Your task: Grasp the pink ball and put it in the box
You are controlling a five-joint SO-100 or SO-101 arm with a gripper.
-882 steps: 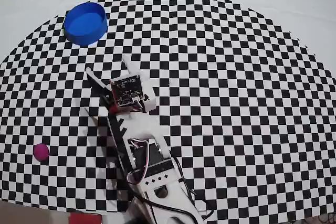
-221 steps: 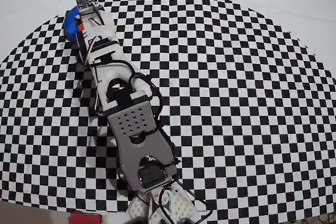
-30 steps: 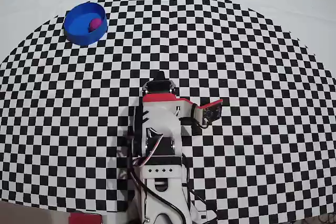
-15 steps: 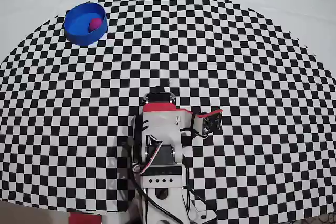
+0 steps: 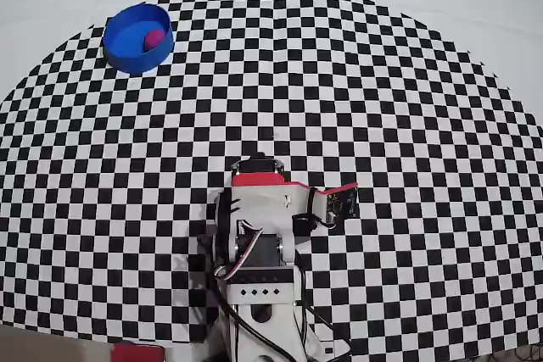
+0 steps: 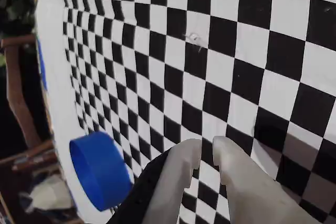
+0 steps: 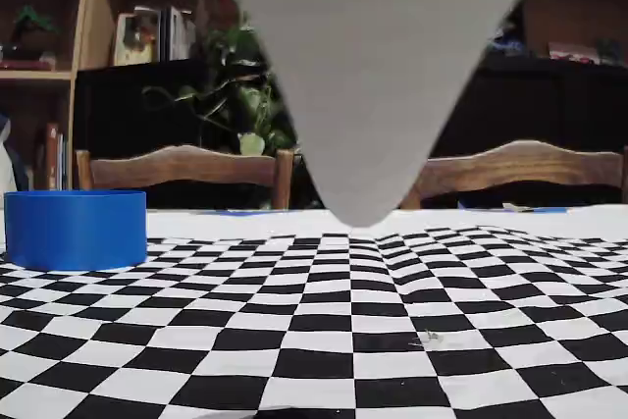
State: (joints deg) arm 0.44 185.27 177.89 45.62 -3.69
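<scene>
In the overhead view the pink ball [image 5: 153,38] lies inside the blue box [image 5: 127,58] at the far left of the checkered mat. The wrist view shows the box [image 6: 100,174] side-on at lower left, its inside hidden. It stands at the left in the fixed view [image 7: 76,230], where the ball is hidden by its wall. My arm [image 5: 259,209] is folded back over its base, far from the box. My gripper [image 6: 207,148] points at the mat, its white fingers [image 6: 178,182] a narrow slit apart, with nothing between them.
The checkered mat [image 5: 382,82] lies on a white cloth [image 5: 475,6]. A small speck [image 6: 193,38] rests on the mat. Two wooden chairs [image 7: 186,166] stand behind the table. A blurred grey shape [image 7: 373,76] hangs from the top of the fixed view.
The folded arm has drawn back a little toward its base, and the wrist camera board has sunk lower. The pink ball stays in the box.
</scene>
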